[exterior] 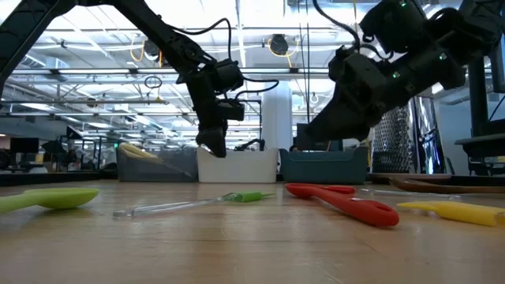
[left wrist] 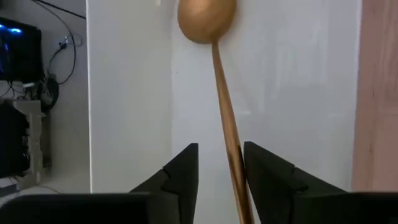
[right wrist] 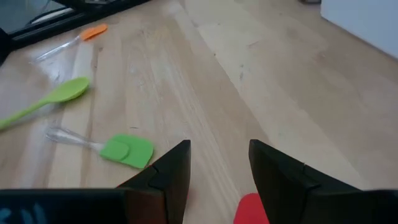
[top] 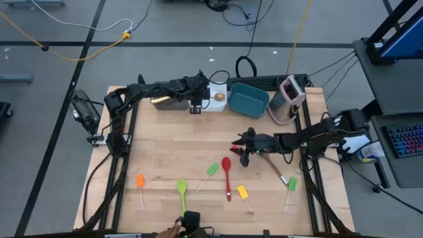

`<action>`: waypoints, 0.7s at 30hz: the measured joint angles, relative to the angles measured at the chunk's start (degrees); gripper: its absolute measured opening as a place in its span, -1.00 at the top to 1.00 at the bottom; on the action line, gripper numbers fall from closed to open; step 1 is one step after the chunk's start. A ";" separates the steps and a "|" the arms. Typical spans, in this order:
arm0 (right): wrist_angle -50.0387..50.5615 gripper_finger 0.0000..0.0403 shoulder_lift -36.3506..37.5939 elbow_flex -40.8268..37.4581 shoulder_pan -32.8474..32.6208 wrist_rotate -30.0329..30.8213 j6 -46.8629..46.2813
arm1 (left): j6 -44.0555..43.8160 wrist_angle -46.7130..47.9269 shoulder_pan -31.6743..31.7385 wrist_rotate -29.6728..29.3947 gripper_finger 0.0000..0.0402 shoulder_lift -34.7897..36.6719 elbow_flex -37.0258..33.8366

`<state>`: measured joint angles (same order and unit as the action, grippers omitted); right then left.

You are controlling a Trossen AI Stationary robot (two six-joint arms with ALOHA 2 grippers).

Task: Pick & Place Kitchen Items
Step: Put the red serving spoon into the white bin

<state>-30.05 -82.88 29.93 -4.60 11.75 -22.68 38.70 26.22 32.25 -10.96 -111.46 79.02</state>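
Left claw (left wrist: pixel 221 171) straddles wooden spoon (left wrist: pixel 214 68).

The worktop (top: pixel 172 142) is pale wood planks. Along its far edge stand a grey tub (top: pixel 165 101), a white tub (top: pixel 215 99), a teal tub (top: pixel 248 99) and, at the far right corner, a pink-and-grey appliance (top: pixel 289 96). Toward the near edge lie an orange spatula (top: pixel 140 182), a green spoon (top: pixel 181 190), a green spatula (top: pixel 211 170), a red spoon (top: pixel 227 170), a yellow spatula (top: pixel 242 192) and another green spatula (top: pixel 291 184).
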 joint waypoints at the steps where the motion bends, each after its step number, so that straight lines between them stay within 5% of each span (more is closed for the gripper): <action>1: 0.53 0.23 0.94 0.00 0.00 -0.04 -0.02 | -0.32 -0.13 -0.07 -0.65 0.34 0.00 0.00; 11: 23.27 0.23 11.75 0.00 -0.50 -3.02 -8.92 | -2.55 -0.60 -3.58 -14.14 0.34 0.04 0.00; 21: 36.35 0.23 16.91 -0.02 -4.90 -3.04 -19.37 | -10.24 -0.37 -9.86 -13.03 0.35 0.07 0.00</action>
<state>6.30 -65.97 29.91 -9.50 8.71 -42.05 28.46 25.85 22.39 -23.99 -111.39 79.02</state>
